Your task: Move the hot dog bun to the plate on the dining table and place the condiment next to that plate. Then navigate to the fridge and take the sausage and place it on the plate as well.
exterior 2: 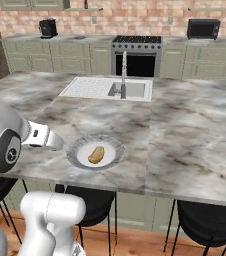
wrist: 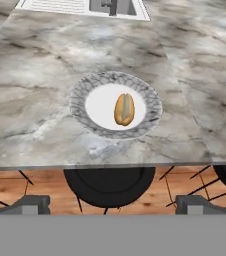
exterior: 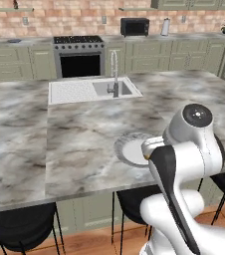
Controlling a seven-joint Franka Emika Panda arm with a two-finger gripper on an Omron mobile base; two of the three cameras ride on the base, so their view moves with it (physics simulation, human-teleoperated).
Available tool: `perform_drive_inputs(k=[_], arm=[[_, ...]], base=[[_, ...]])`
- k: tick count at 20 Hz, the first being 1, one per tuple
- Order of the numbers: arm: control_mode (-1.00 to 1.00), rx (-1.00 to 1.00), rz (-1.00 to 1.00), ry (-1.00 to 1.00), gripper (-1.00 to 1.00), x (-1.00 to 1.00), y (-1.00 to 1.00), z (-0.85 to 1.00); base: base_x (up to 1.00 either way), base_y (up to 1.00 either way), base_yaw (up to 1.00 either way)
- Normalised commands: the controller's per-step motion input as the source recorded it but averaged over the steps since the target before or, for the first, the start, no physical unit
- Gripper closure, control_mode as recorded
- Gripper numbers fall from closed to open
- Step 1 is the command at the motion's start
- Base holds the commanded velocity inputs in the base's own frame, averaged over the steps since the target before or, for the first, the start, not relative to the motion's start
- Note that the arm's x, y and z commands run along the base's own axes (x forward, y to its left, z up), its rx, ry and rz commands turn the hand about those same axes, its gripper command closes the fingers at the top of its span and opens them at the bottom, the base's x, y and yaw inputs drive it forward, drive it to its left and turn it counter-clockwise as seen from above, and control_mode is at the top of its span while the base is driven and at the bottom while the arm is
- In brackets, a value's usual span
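The tan hot dog bun (wrist: 124,109) (exterior 2: 96,155) lies in the middle of the pale round plate (wrist: 80,107) (exterior 2: 77,148) (exterior: 122,147), near the front edge of the marble dining table (wrist: 35,85) (exterior: 74,129) (exterior 2: 185,135). My gripper (wrist: 113,205) is open and holds nothing. It hovers back from the table edge, short of the plate and above a stool, looking at the bun. In the left base view my arm covers the plate's right side. The condiment, the fridge and the sausage are out of view.
A white sink (exterior: 92,89) with a steel faucet (exterior: 115,74) is set into the table beyond the plate. Black stools (exterior: 22,224) (exterior 2: 205,215) (wrist: 110,185) stand under the front edge. A stove (exterior: 79,57) and a microwave (exterior: 134,26) line the back wall.
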Motion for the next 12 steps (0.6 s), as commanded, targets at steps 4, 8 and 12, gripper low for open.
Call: perform_drive_inputs(k=[4,8,12], arm=[[1.0,0.0,0.0,0.0,-1.0,0.0,0.0,-0.02],[1.0,0.0,0.0,0.0,-1.0,0.0,0.0,0.0],[1.0,0.0,0.0,0.0,-1.0,0.0,0.0,0.0]], base=[[-0.25,0.32,-0.02],[-0.4,0.96,-0.16],[-0.25,1.0,-0.17]])
